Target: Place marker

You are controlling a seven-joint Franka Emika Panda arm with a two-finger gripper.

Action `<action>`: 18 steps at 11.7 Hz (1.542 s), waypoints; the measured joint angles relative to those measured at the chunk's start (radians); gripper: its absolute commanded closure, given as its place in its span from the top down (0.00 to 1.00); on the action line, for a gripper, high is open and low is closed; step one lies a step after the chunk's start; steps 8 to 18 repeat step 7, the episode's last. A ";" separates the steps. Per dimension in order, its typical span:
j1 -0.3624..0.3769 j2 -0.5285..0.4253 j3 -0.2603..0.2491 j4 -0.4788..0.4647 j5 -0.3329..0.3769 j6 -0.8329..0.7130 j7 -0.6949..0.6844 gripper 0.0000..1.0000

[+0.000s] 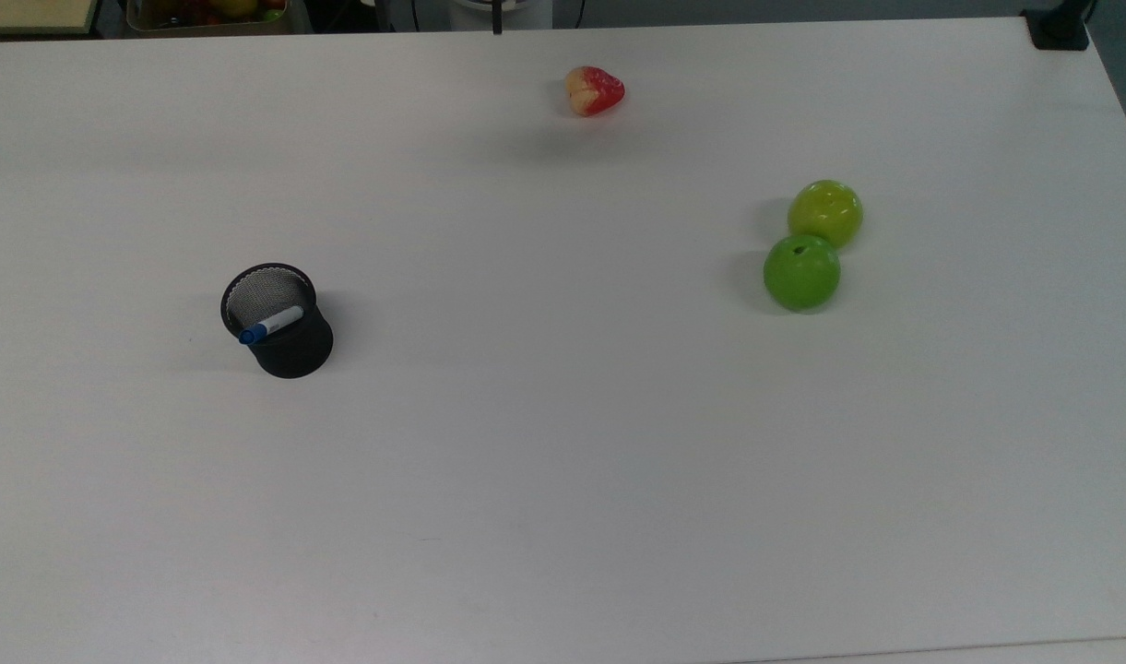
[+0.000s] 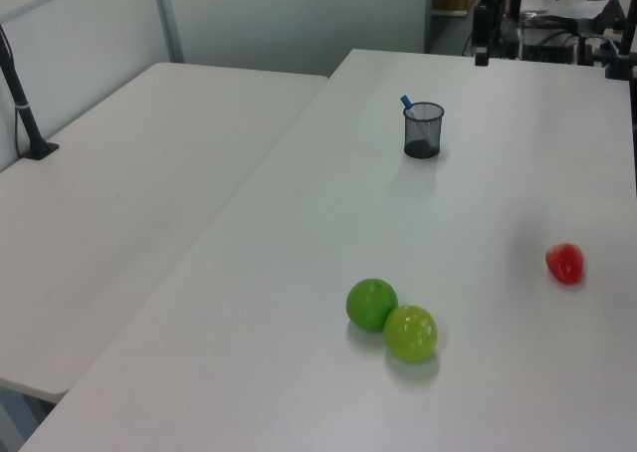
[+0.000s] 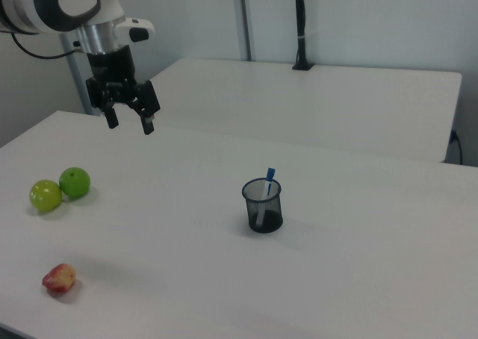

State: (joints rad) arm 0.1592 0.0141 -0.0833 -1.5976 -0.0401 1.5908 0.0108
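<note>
Two green apples touching, dark green (image 1: 801, 271) and yellow-green (image 1: 825, 213), right of centre on white bench (image 1: 563, 480) in top view. Slim white marker with blue cap (image 1: 270, 326) standing tilted inside black mesh cup (image 1: 281, 325), left of centre. Red strawberry-shaped fruit (image 1: 594, 90) near upper edge. Black two-finger claw (image 3: 128, 122) spread, empty, upper left of right view, well apart from cup.

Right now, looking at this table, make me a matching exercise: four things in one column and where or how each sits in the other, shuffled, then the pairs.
Things:
1. marker
2. gripper
3. dark green apple
4. red fruit

States:
A. lies alone on the table
B. leans inside the black mesh cup
C. open, high above the table
D. touches the yellow-green apple

Pairs: 1-B, 2-C, 3-D, 4-A
</note>
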 measured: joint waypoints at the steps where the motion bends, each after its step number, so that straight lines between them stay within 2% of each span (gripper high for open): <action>1: -0.011 -0.010 -0.001 0.000 -0.001 -0.016 0.000 1.00; 4: -0.053 -0.013 0.007 -0.002 -0.001 -0.016 -0.001 1.00; 18: -0.053 -0.013 0.008 -0.003 -0.001 -0.016 -0.001 1.00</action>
